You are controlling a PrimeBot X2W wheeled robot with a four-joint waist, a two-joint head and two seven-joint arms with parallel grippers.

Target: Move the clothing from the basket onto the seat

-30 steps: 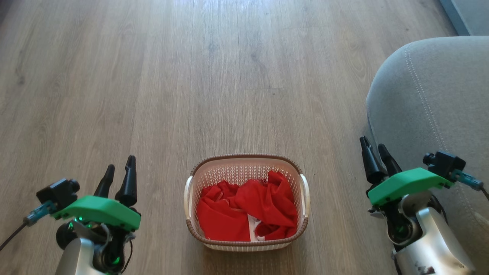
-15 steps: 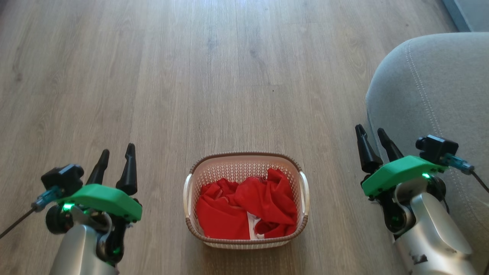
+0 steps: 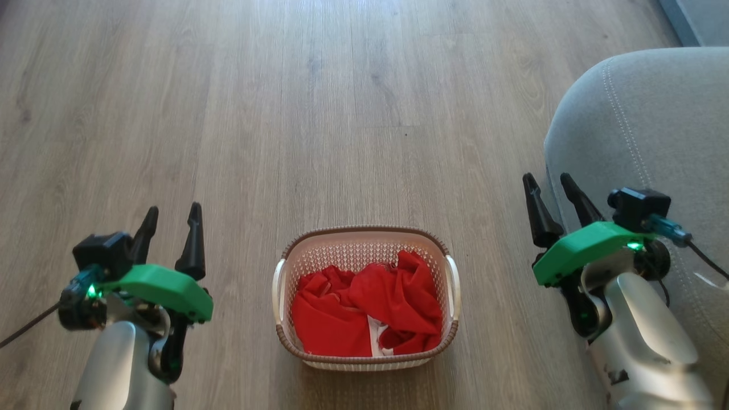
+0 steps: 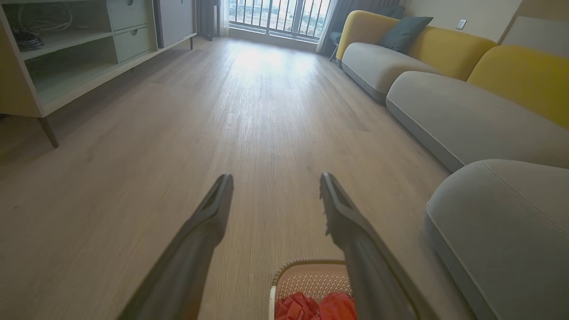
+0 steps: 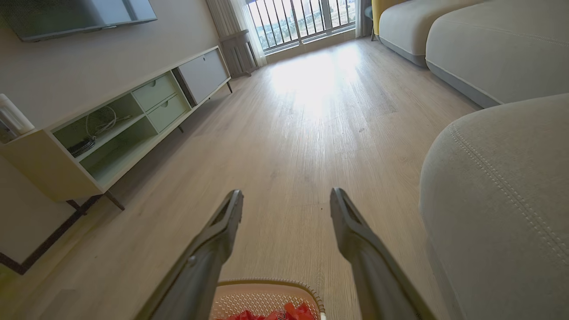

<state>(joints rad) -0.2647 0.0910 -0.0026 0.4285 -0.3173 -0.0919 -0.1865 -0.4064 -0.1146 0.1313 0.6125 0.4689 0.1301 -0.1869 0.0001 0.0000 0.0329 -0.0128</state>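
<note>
Daylight is pouring in through the barred window (image 4: 278, 18) at 12 o'clock in both wrist views, burning the wooden floor (image 4: 266, 66) beneath it into a white glare. The head view is coming out even and sharp, with the floor paling toward 12 o'clock, the basket (image 3: 364, 231) throwing a faint shadow toward 6 o'clock and the clothing (image 3: 342, 330) glowing a saturated red. Wide-angle bending is curving the TV cabinet (image 4: 66, 58) at 9 o'clock. The left end effector (image 4: 275, 180) is showing fingers (image 4: 200, 240) blurring toward 6 o'clock.
</note>
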